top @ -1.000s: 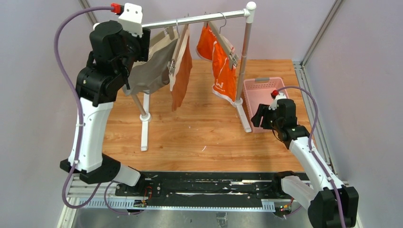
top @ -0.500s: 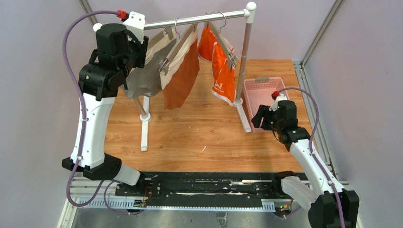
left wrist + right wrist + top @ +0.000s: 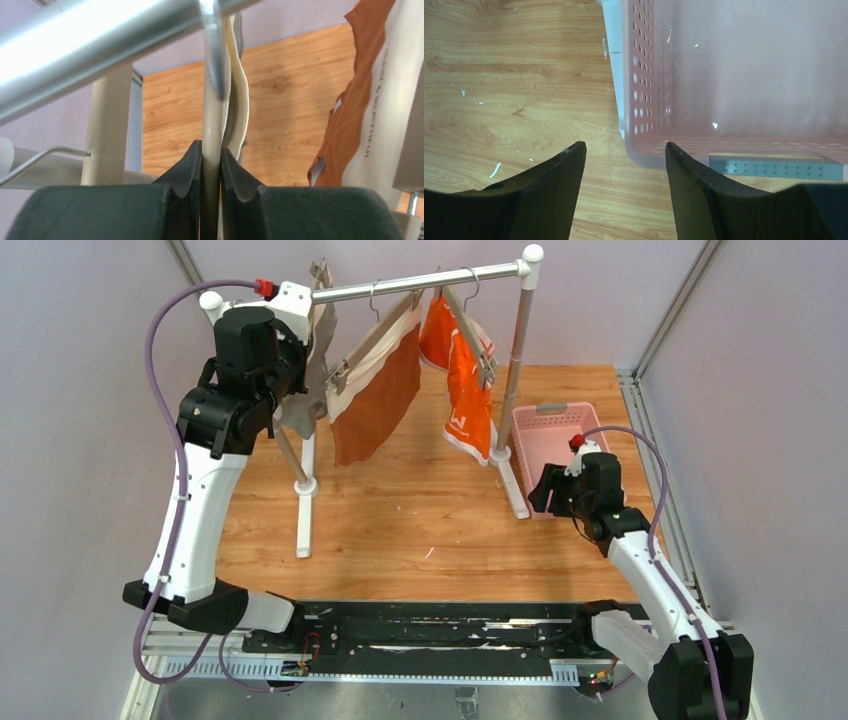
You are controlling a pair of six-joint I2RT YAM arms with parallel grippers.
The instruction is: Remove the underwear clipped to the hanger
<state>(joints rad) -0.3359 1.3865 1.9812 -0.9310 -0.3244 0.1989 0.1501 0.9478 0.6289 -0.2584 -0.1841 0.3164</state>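
A white clothes rack (image 3: 519, 370) stands at the 12 o'clock side of the wooden tabletop (image 3: 420, 525), and all three pairs hang from its metal rail (image 3: 420, 282). The grey briefs (image 3: 315, 360) are at the rail's 9 o'clock end, bunched against the raised left arm. The rust-brown briefs (image 3: 375, 405) with the cream waistband are next, clipped to a tilted wooden hanger (image 3: 372, 337). The orange briefs (image 3: 462, 380) with white lettering hang closest to the rack's 3 o'clock post. The left tool (image 3: 211, 155) sits just under the rail with its dark fingers (image 3: 185, 170) pressed together on a thin grey strip that runs up toward the rail. This is the edge of the grey briefs' hanger. The right arm is low at the 3 o'clock side. The right tool (image 3: 624, 155) hovers with its fingers apart and nothing between them. It is over the near corner of a pink basket (image 3: 634, 100), which sits on the tabletop touching the rack's white foot (image 3: 611, 50).
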